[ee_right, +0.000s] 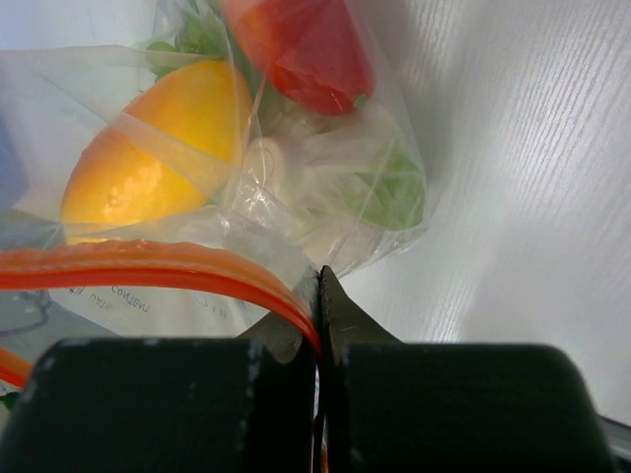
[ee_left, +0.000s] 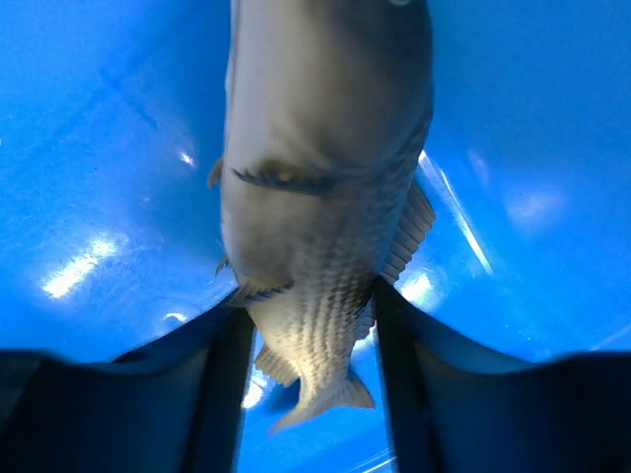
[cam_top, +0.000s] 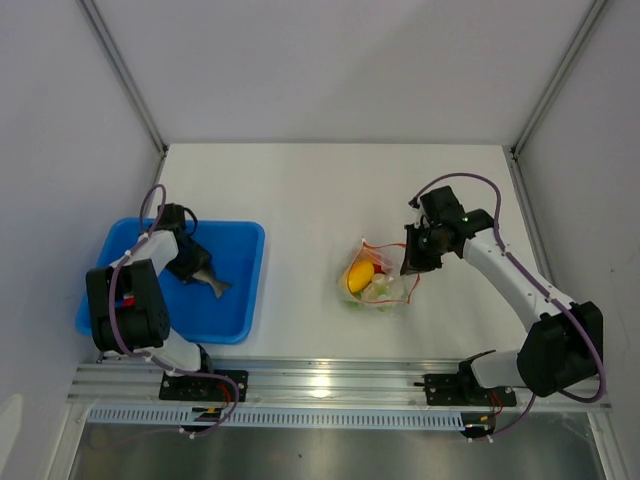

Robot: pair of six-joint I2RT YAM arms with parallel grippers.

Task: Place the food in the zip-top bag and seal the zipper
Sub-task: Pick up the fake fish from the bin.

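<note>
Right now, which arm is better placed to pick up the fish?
Left: the left gripper straddles the fish in the blue tray; the right gripper is shut on the zipper of the bag.

Fish (cam_top: 213, 283) in tray (cam_top: 245, 305) (left); bag (cam_top: 385, 290) lies right.

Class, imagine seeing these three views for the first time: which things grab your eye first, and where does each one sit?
The bright blue tray on the left of the table stands out first, a grey fish in it between the fingers of the left gripper. Right of centre lies the clear zip-top bag, a yellow lemon-like piece and red fruit showing inside, with the right gripper pinched on its red zipper.
</note>
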